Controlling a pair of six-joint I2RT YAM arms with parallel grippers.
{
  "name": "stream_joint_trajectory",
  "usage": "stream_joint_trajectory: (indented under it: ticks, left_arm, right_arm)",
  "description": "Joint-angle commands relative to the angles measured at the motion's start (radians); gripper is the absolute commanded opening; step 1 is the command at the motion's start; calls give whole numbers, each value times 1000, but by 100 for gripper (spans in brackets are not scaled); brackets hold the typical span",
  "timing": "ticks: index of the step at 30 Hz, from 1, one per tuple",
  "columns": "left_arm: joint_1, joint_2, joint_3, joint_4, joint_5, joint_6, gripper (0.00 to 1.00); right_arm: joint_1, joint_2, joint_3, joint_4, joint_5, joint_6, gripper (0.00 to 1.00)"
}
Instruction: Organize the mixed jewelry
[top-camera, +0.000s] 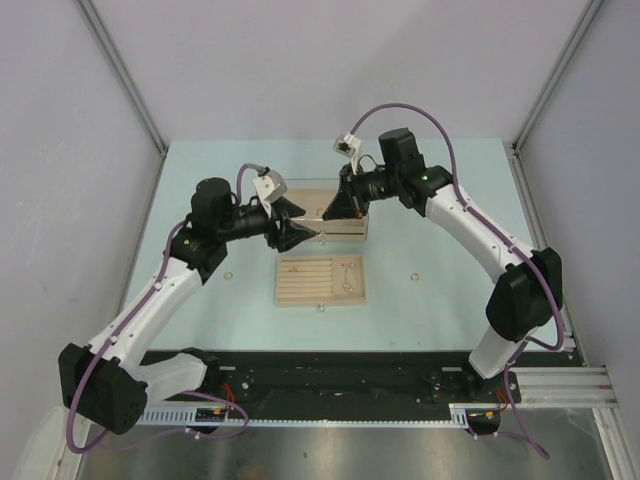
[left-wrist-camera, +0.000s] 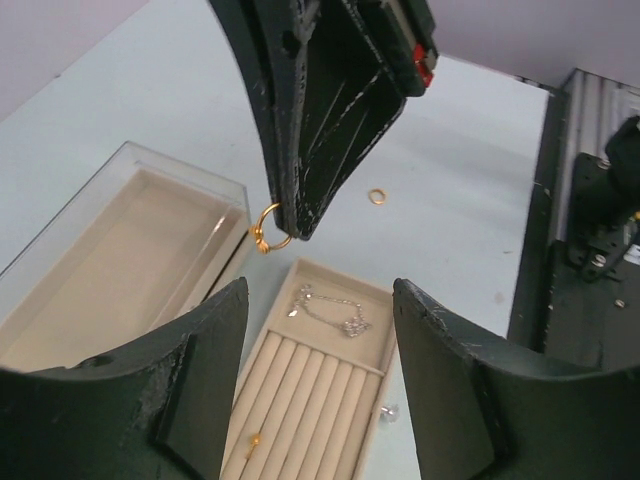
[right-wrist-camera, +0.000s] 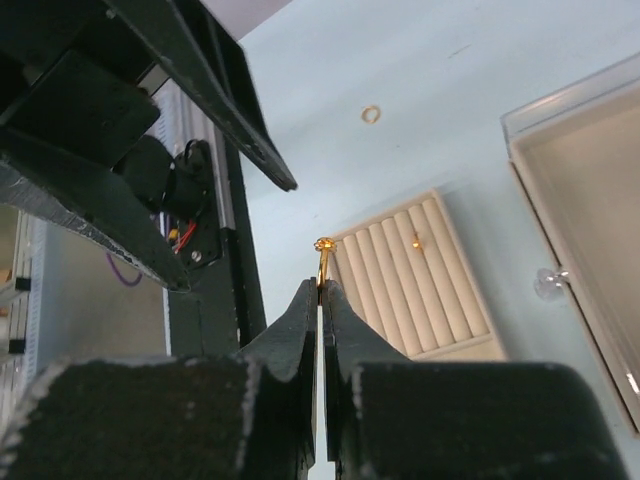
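Observation:
My right gripper (right-wrist-camera: 322, 285) is shut on a small gold ring (right-wrist-camera: 324, 250) and holds it in the air above the table; the ring (left-wrist-camera: 268, 230) hangs at its fingertips in the left wrist view too. Just in front of it, my left gripper (left-wrist-camera: 320, 290) stands open with nothing between its fingers. In the overhead view both grippers (top-camera: 298, 235) (top-camera: 328, 212) meet just behind the beige slotted tray (top-camera: 300, 295). In the tray lie a thin silvery chain (left-wrist-camera: 332, 309) and a tiny gold stud (left-wrist-camera: 253, 439). Two more gold rings (top-camera: 228, 275) (top-camera: 415, 275) lie loose on the table.
A clear-walled beige box (top-camera: 345, 228) stands just behind the tray, open on top (left-wrist-camera: 60, 315). A tiny clear knob is fixed to the middle of the tray's front edge. The arms' black base rail (top-camera: 330, 385) runs along the near edge.

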Motion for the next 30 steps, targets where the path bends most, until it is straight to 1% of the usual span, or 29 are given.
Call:
stream_joint_trajectory:
  ticks: [1, 8, 11, 14, 15, 19, 24, 30]
  left_arm:
    - [11, 6, 7, 28, 188, 42, 64]
    - [12, 35, 19, 19, 221, 36, 64]
    - [18, 55, 29, 15, 247, 19, 61]
    - [34, 70, 30, 25, 281, -4, 54]
    - [38, 74, 30, 29, 303, -10, 50]
    - [60, 84, 30, 48, 356, -36, 43]
    - [63, 89, 36, 46, 383, -42, 39]
    - [63, 106, 49, 43, 420, -51, 38]
  right_arm:
    - [31, -48, -3, -53, -73, -80, 0]
    - [58, -60, -5, -70, -84, -111, 0]
    - [58, -66, -11, -64, -82, -116, 0]
    - [58, -74, -17, -64, -84, -120, 0]
    - [60, -77, -18, -65, -84, -123, 0]
    - [60, -86, -29, -64, -81, -129, 0]
    - [63, -88, -31, -64, -81, -133, 0]
    - [72, -81, -29, -65, -72, -137, 0]
